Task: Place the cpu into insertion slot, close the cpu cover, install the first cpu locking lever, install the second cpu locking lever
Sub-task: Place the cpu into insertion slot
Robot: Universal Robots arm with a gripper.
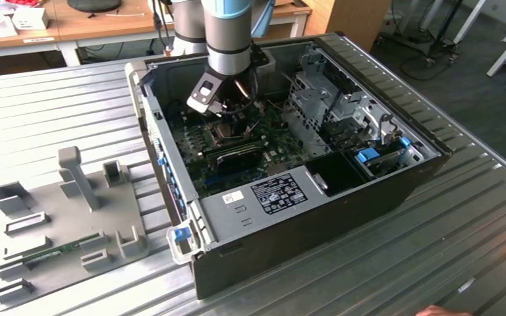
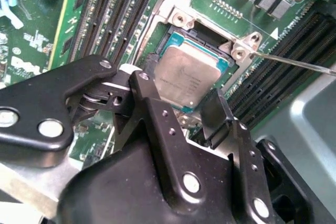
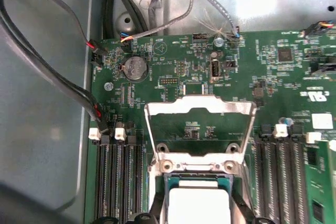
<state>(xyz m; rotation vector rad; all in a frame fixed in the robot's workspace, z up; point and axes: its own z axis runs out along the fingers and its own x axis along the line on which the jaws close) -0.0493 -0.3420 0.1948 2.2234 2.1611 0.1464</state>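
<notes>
Cpu (image 2: 181, 74) lies in the insertion slot (image 2: 175, 36) with the cpu cover (image 3: 231, 107) up; my pincer (image 2: 179, 88) is right at it, squeezing or not I cannot tell.

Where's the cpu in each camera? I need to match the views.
Exterior view: at the insertion slot, mid-board; its contents are too small to tell.
Second wrist view: the cpu, at the silver-rimmed slot.
First wrist view: the cpu, beside the open cpu cover.
Shared landmark: the black memory slots flanking the socket.
</notes>
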